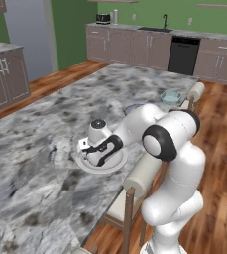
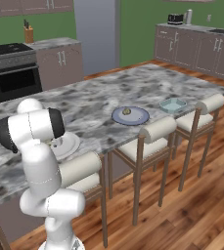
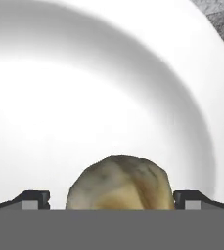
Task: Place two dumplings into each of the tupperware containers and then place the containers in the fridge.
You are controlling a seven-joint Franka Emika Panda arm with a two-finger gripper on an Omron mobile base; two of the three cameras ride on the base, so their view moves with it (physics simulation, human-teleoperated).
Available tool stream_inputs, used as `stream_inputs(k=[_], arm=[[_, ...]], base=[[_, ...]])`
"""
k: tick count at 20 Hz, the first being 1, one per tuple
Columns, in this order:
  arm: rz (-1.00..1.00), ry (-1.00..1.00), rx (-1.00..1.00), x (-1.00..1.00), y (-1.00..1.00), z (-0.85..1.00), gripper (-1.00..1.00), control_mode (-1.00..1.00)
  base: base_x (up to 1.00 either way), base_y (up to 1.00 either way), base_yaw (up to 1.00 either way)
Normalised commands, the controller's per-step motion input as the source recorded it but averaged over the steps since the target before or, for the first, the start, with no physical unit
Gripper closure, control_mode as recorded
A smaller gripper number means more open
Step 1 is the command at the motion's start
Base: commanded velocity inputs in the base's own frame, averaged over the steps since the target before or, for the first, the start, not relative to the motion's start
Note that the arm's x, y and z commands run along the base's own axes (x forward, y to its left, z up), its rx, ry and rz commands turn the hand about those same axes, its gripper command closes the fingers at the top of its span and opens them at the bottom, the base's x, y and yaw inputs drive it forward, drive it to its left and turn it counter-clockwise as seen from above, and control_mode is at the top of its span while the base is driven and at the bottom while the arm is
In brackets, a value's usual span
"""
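Green walls and wood floor go round our kitchen, and a big grey marble surface point(image 1: 45, 124) sits in the middle with stools point(image 2: 152, 139) along one side. We have our pincer point(image 3: 111, 200) down low over a round white plate point(image 1: 85, 163) near the edge of the surface. Its two tips stand wide apart — one on each side of a dumpling point(image 3: 119, 183). The dumpling is a lumpy tan ball lying on the white plate, right between the tips, but we cannot tell if the tips touch it. In the left base view our hand covers most of the plate.

Farther along the surface we see a flat blue-grey plate point(image 2: 133, 117) with one more small dumpling point(image 2: 126, 111) on it. Past that plate, near the far stool, sits a pale blue-green container point(image 2: 173, 104). It is well apart from the white plate.

Against the back wall stands the tall grey fridge point(image 2: 96, 34), between the cabinets. A dark oven point(image 2: 13, 80) sits to one side of it — the fridge is far from our arm.
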Motion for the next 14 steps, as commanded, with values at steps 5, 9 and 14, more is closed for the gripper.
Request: stream_inputs(k=[5,9,14], arm=[[0.00,-0.01,0.00,0.00,0.23,-0.20,1.00,-1.00],[0.00,0.00,0.04,0.00,0.10,-0.32,1.00,-1.00],[-0.01,0.01,0.09,-0.03,0.00,-0.18,1.00,-1.00]], base=[[0.00,0.00,0.00],[0.00,0.00,0.00],[0.00,0.00,0.00]])
